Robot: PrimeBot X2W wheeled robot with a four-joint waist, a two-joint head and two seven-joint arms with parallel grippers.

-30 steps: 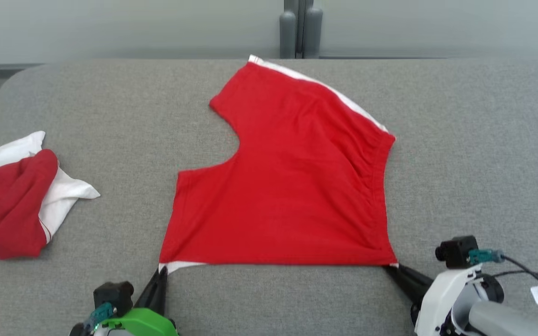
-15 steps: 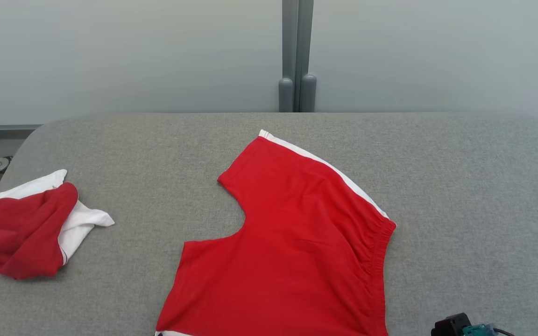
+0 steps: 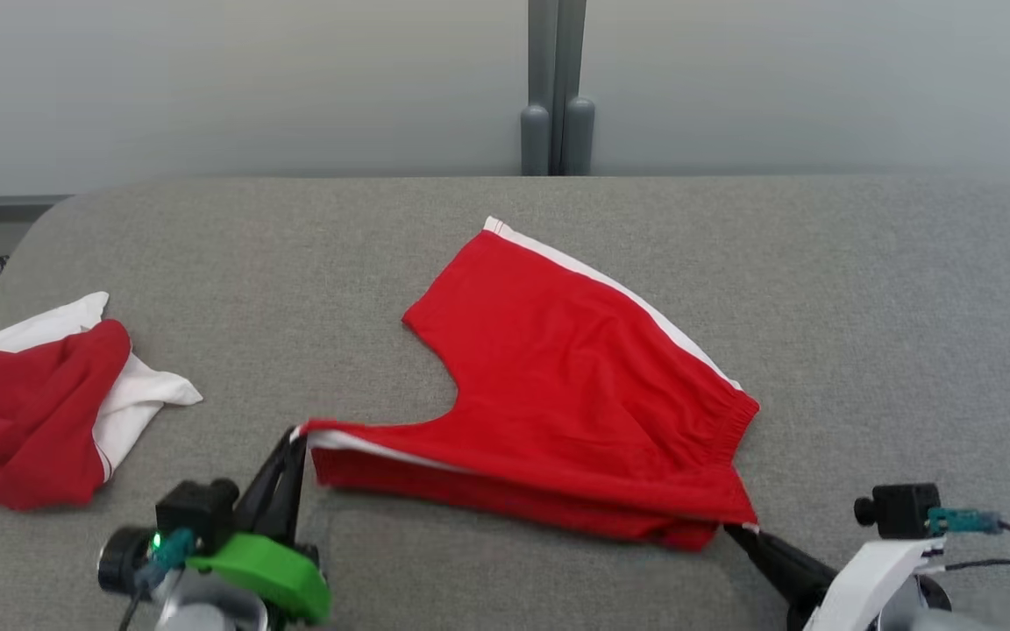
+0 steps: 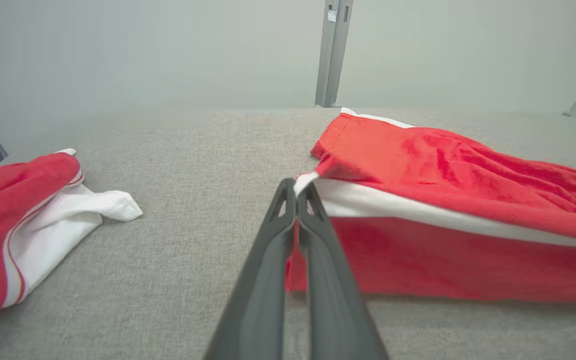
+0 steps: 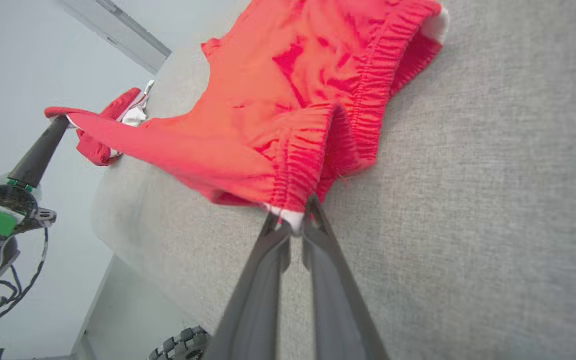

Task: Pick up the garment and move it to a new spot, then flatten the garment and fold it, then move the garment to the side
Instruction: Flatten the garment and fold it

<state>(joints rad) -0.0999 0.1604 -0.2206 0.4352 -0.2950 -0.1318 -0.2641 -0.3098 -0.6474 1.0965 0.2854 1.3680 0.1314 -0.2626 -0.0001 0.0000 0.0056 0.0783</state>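
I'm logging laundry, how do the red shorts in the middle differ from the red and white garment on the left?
The shorts lie spread out; the left garment is bunched in a heap. The shorts are pinched at two corners by the left gripper and right gripper; the left garment is untouched. Both are red with white.

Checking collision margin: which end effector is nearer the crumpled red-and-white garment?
Left. The left end effector holds the red shorts at the corner nearest the crumpled garment; the right end effector holds the opposite corner, farther away.
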